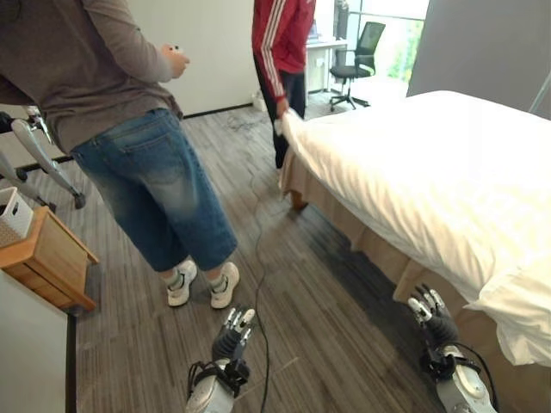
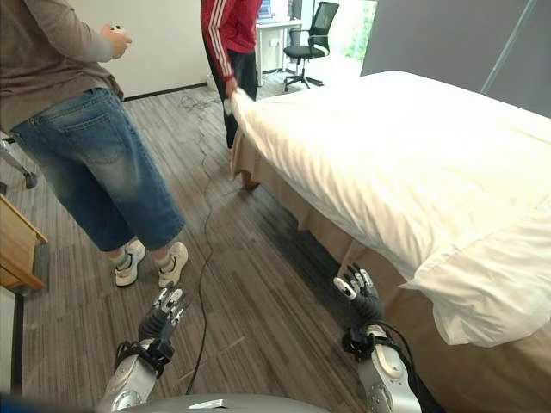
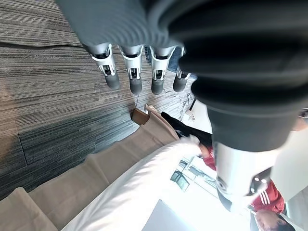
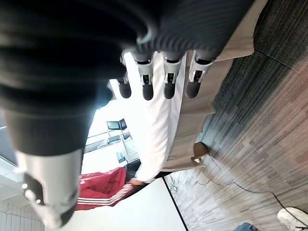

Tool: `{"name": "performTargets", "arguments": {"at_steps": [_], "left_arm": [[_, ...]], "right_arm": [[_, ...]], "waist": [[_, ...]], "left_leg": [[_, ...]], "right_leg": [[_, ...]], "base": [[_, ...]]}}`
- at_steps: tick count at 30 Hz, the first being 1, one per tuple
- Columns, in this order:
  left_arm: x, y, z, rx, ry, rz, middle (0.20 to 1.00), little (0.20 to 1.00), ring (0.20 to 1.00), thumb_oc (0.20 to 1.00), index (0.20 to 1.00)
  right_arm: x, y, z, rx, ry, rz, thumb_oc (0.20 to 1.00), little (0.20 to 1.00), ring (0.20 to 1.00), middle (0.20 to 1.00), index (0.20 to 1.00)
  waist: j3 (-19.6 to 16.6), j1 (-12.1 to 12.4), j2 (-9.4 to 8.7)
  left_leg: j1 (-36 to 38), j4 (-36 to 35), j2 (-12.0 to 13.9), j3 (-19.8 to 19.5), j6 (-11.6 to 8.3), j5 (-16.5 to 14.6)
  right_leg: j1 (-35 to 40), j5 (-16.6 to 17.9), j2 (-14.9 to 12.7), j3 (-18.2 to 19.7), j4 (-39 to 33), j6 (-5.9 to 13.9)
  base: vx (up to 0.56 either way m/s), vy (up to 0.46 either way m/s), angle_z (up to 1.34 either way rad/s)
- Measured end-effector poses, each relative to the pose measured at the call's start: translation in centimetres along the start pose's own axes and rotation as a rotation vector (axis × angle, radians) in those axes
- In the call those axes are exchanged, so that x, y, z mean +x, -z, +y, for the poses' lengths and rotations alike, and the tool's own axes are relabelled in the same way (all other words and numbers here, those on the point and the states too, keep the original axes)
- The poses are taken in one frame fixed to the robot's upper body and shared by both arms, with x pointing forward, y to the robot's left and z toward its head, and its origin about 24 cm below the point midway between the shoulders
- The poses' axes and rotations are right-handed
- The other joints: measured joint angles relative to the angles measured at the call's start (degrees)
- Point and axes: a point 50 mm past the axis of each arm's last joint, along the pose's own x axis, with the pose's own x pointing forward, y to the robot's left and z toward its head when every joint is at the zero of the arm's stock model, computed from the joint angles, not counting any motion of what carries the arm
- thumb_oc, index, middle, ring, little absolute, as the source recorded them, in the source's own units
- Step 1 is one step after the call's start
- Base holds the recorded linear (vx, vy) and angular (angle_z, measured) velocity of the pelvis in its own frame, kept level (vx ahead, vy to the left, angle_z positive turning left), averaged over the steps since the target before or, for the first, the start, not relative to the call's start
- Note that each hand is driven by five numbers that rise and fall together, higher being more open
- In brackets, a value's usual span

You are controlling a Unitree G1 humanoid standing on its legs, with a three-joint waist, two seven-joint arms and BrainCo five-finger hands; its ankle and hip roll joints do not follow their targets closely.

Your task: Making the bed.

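Bed point(image 1: 448, 172) fills the right of the frame, its long axis running from lower right toward upper centre under a white duvet point(image 2: 405, 163). Left hand point(image 1: 234, 331) and right hand point(image 1: 430, 314) hang low over the floor point(image 1: 327, 318), fingers relaxed, grasping nothing.

Bright daylight from far window point(image 1: 392, 39); white duvet point(image 1: 430, 172) glares; wrist views blurred up close.

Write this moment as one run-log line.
left hand: open, over floor | right hand: open, beside bed | duvet: held at one corner | person in red: holding duvet corner
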Motion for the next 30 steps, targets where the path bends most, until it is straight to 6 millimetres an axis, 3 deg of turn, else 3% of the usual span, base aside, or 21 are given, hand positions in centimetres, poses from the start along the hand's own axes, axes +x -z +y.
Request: {"name": "performTargets", "arguments": {"at_steps": [21,23,25,30], "left_arm": [[0.0,0.6,-0.4,0.006,0.019,0.024,1.0,1.0,1.0,1.0,1.0],[0.3,0.4,-0.8,0.056,0.062,0.052,1.0,1.0,1.0,1.0,1.0],[0.7,-0.4,-1.4,0.071,0.091,0.036,1.0,1.0,1.0,1.0,1.0],[1.1,-1.6,-2.1,0.084,0.14,-0.011,1.0,1.0,1.0,1.0,1.0]], "right_arm": [[0.0,0.4,0.7,0.001,-0.053,0.015,1.0,1.0,1.0,1.0,1.0],[-0.1,1.1,0.3,0.048,-0.044,0.051,1.0,1.0,1.0,1.0,1.0],[-0.3,1.7,0.0,0.05,-0.047,0.094,1.0,1.0,1.0,1.0,1.0],[-0.5,1.3,-0.3,-0.182,-0.172,0.141,1.0,1.0,1.0,1.0,1.0]], "waist": [[-0.1,-0.2,-0.23],[-0.5,-1.5,-0.29],[-0.8,-1.5,0.49],[-0.3,-1.1,0.43]], "left_leg": [[0.7,-0.1,0.5,1.3,-0.09,-0.1],[-0.8,-0.4,0.6,1.6,-0.14,-0.1],[-1.9,-0.4,0.5,2.7,-0.11,0.0],[-2.2,-0.1,0.1,2.7,-0.05,0.1]], "right_leg": [[0.0,0.1,0.5,1.4,0.2,-0.09],[-1.6,-0.3,-0.3,-2.7,1.0,0.28],[-3.1,-0.4,-0.8,-3.3,1.6,0.35],[-2.9,0.3,-1.6,-4.9,0.7,0.74]], "base": [[0.0,0.005,-0.02],[-0.01,0.079,0.21],[-0.02,0.097,0.05],[-0.02,0.061,0.01]]}}
